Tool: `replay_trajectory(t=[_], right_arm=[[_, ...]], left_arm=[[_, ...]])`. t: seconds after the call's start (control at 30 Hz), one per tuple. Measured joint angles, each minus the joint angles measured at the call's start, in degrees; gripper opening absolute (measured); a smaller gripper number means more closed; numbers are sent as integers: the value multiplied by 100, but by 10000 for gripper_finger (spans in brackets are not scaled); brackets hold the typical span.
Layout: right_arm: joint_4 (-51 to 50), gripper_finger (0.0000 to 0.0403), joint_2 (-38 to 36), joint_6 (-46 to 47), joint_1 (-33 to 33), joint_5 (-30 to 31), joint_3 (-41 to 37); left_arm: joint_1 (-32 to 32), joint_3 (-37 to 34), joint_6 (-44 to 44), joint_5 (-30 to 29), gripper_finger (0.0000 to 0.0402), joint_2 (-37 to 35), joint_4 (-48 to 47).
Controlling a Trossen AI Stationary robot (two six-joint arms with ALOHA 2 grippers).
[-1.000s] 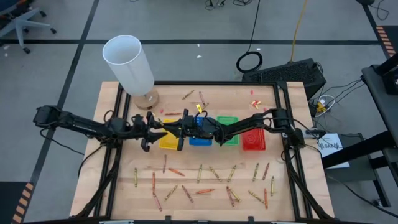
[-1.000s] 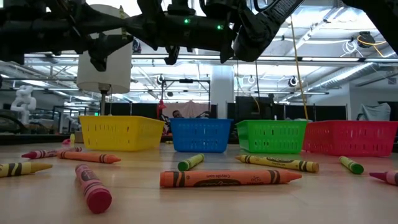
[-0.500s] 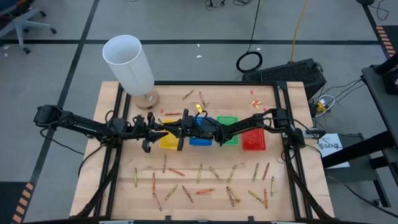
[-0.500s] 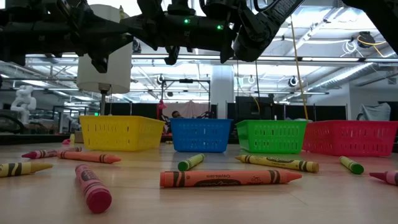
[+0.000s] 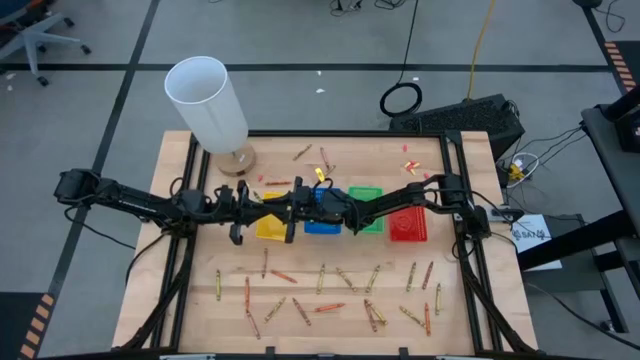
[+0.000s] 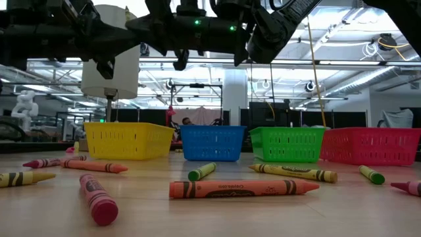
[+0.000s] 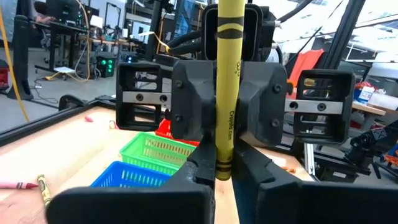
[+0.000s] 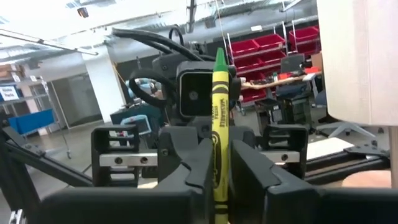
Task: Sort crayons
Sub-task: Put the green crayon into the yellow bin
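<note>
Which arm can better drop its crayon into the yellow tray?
Either, probably: the left gripper, shut on a yellow crayon, hangs by the yellow tray; the right gripper, shut on a green-tipped crayon, is by the yellow tray too.

Tabletop (image 5: 200, 300): pale wood, matt, grain seen. Trays (image 6: 128, 140): perforated plastic, slightly glossy. Crayons (image 6: 243, 189): wax, wrapped in matt paper labels. Gripper fingers (image 7: 186, 112): black matt plastic w/ metal screws. White cylinder (image 5: 205, 100): smooth, matt.
</note>
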Motion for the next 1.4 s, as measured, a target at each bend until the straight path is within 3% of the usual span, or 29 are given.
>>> replay_trajectory(t=[0.23,0.33,0.57,0.73,0.87,0.93,1.03,1.13,1.27,1.4], right_arm=[[-173,102,-13,-22,-3,18,0],[-739,122,-193,-158,-6,19,4],[-3432,151,-1101,-647,-7,28,7],[-5699,155,-1707,-1016,-17,419,-22],[-6904,154,-2073,-1325,-17,849,-7],[-7403,154,-2118,-1353,-17,980,-7],[-7840,153,-2122,-1305,-17,1079,-15],[-8077,153,-2140,-1258,-15,1078,-11],[-8239,153,-2133,-1301,11,1071,-35],[-8452,152,-2203,-1638,26,1070,-37]], left_arm=[[-2,0,-4,45,30,0,-28],[-2,-2,-7,91,30,0,-49],[-2,0,-11,85,30,-95,-333],[2,17,-62,-302,31,-109,-428],[131,27,-835,-465,31,-114,-504],[254,181,-1146,-177,31,-110,-652],[374,713,-1206,305,31,-120,-1459],[387,1305,-1041,382,31,-94,-3117],[385,1942,-891,-7,31,-91,-5103],[376,2031,-1056,-484,31,-87,-5768]])
